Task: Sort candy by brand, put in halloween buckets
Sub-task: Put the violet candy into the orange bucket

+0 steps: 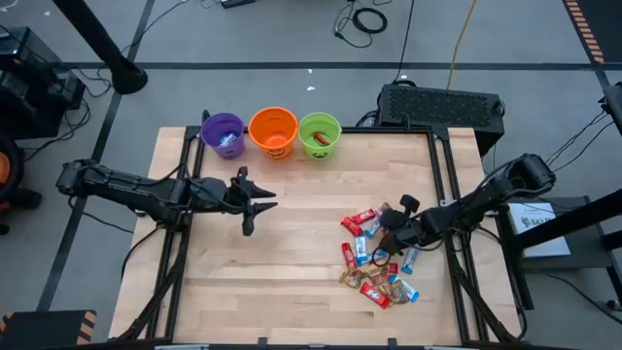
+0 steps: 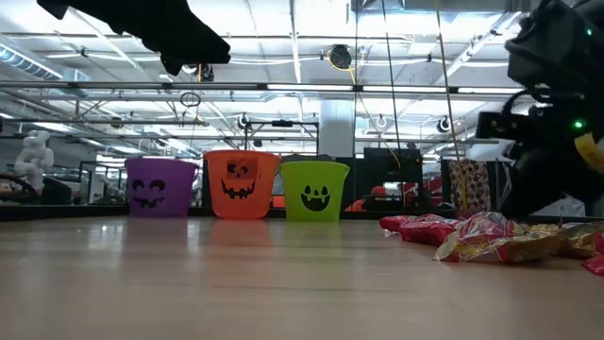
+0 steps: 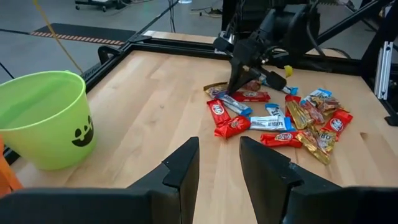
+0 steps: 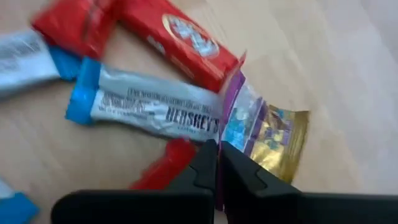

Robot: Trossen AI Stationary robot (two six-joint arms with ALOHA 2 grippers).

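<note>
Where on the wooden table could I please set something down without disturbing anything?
The bare wood of the table along the near edge, below the left pincer and left of the pile of shiny wrapped candy bars, is free. So is the strip between the three plastic buckets and that pile. It is crowded around the candy, where the right pincer works.

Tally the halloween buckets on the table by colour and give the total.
Purple bucket: 1
Orange bucket: 1
Lime green bucket: 1
Total: 3 buckets, standing in a row along the table's far edge.
</note>
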